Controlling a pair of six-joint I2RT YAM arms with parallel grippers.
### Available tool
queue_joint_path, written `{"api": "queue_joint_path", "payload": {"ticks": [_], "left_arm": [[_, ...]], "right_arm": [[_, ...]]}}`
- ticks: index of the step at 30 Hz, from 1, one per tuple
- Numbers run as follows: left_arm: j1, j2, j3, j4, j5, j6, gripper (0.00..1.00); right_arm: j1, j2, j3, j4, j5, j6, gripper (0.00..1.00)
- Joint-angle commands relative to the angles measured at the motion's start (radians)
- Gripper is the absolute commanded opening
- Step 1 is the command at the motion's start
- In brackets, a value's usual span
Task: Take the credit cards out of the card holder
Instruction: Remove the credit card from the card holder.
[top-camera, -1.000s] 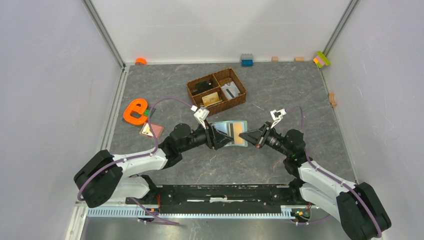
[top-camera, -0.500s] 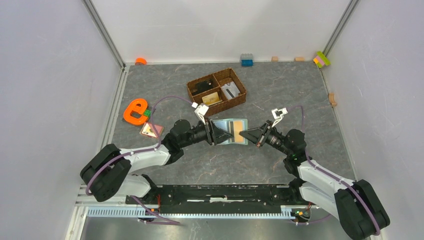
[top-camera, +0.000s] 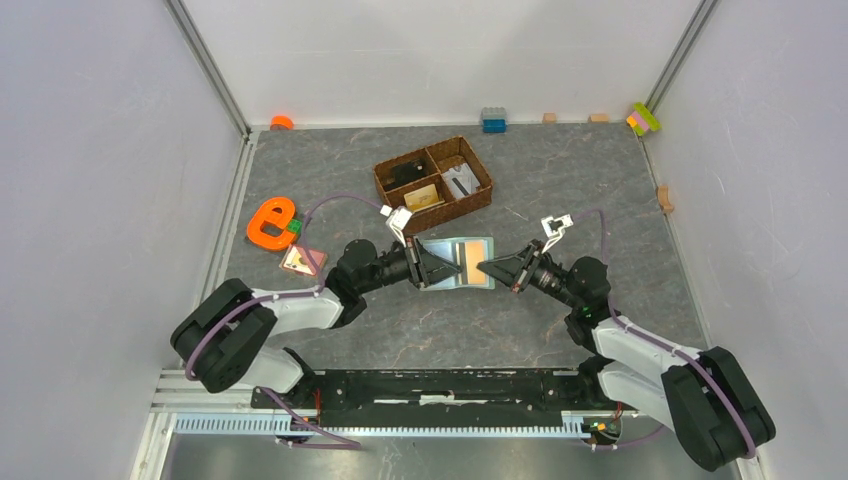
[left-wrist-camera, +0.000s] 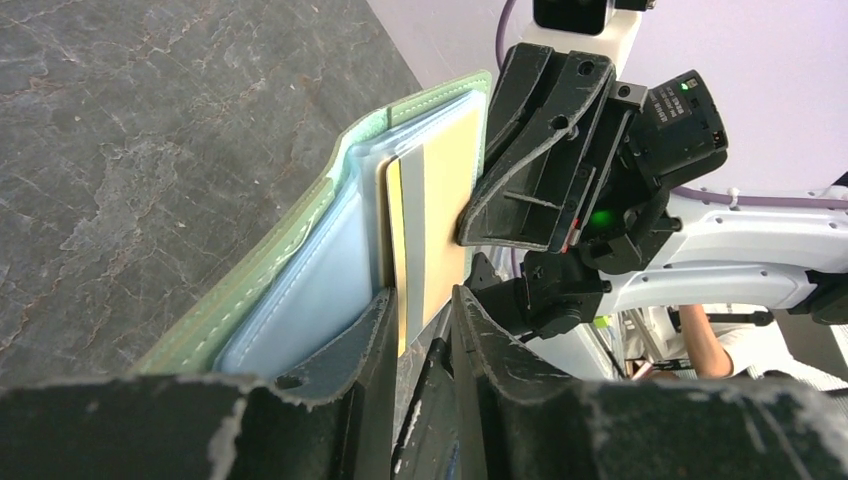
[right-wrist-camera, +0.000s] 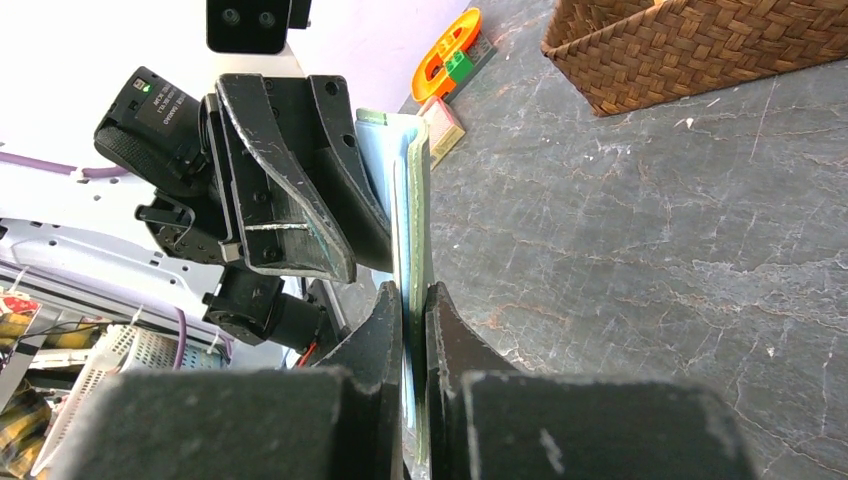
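Note:
The card holder (top-camera: 452, 249) is held up open between my two grippers, sage green outside (right-wrist-camera: 422, 190) and pale blue inside (left-wrist-camera: 300, 275). A tan credit card (left-wrist-camera: 445, 200) with a grey stripe stands out of its slot (top-camera: 474, 260). My left gripper (left-wrist-camera: 422, 300) straddles that card's near edge, with a narrow gap still showing beside the card (top-camera: 440, 268). My right gripper (right-wrist-camera: 408, 295) is shut on the holder's green outer flap at its right side (top-camera: 487, 267). A pinkish-brown block lies on the table to the left (right-wrist-camera: 443, 120).
An orange letter-e shape (top-camera: 270, 222) lies beside the loose block (right-wrist-camera: 450, 50). A brown wicker divided basket (top-camera: 433, 180) stands just behind the holder (right-wrist-camera: 700, 45). Small blocks line the back wall (top-camera: 493, 119) and the right edge (top-camera: 664, 198).
The left jaws have narrowed around the tan card. Both grippers and the holder have stayed almost in place. The right grip is unchanged.

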Motion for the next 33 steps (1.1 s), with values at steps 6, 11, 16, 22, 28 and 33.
{"api": "queue_joint_path", "payload": {"ticks": [6, 11, 16, 22, 28, 33], "left_arm": [[-0.030, 0.033, 0.032, 0.340, 0.197, -0.137, 0.31], [-0.029, 0.056, 0.030, 0.428, 0.227, -0.176, 0.23], [-0.030, 0.064, 0.036, 0.420, 0.227, -0.175, 0.19], [-0.030, 0.053, 0.029, 0.419, 0.218, -0.168, 0.12], [-0.025, 0.013, 0.021, 0.335, 0.185, -0.126, 0.09], [-0.012, -0.003, 0.011, 0.319, 0.174, -0.122, 0.10]], "right_arm": [[0.040, 0.052, 0.032, 0.088, -0.093, 0.029, 0.00], [0.047, 0.069, 0.033, 0.100, -0.098, 0.036, 0.01], [0.052, 0.085, 0.040, 0.100, -0.104, 0.036, 0.02], [0.059, 0.094, 0.046, 0.100, -0.112, 0.037, 0.02], [0.056, 0.037, 0.037, 0.066, -0.078, 0.016, 0.10], [0.041, 0.005, 0.022, 0.075, -0.070, 0.025, 0.10]]}}
